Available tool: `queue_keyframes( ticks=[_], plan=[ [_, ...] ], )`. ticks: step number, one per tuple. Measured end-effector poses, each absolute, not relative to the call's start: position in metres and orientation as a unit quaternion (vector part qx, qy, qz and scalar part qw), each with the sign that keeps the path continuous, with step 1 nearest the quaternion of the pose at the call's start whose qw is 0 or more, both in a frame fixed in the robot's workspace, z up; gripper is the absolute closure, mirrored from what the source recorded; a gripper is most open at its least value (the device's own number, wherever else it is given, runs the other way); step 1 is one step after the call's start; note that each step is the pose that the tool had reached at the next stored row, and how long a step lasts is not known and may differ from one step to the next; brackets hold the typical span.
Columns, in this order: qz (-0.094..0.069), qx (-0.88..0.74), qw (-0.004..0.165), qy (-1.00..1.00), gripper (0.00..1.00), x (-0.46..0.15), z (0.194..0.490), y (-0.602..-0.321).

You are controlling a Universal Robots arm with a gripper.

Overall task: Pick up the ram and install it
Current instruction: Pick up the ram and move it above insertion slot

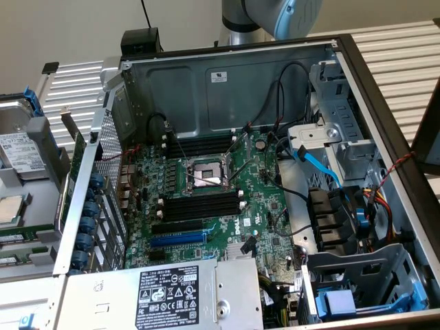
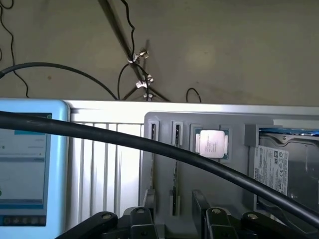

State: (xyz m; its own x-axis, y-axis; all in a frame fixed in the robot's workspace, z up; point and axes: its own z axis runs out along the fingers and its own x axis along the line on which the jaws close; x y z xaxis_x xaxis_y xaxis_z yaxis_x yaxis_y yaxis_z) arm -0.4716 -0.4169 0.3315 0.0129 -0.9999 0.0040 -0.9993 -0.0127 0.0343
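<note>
Gripper (image 2: 174,224) gaped wide, empty; the ram (image 1: 24,237), exterior view's lower left, looked light, stiff, fragile, best pinched across its 2 faces.

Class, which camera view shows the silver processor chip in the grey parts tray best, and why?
The wrist view: the processor chip sits whole and face-on near mid-picture in the grey tray. The exterior view shows the chip at a slant at that view's far left edge, beside the open computer case.
</note>
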Motion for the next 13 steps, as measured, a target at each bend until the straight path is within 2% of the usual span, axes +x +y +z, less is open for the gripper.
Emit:
queue_keyframes(
  ticks=[13],
  plan=[
    [-0.011,0.702,0.013,-0.712,0.58,-0.471,0.308,-0.423]
  ],
)
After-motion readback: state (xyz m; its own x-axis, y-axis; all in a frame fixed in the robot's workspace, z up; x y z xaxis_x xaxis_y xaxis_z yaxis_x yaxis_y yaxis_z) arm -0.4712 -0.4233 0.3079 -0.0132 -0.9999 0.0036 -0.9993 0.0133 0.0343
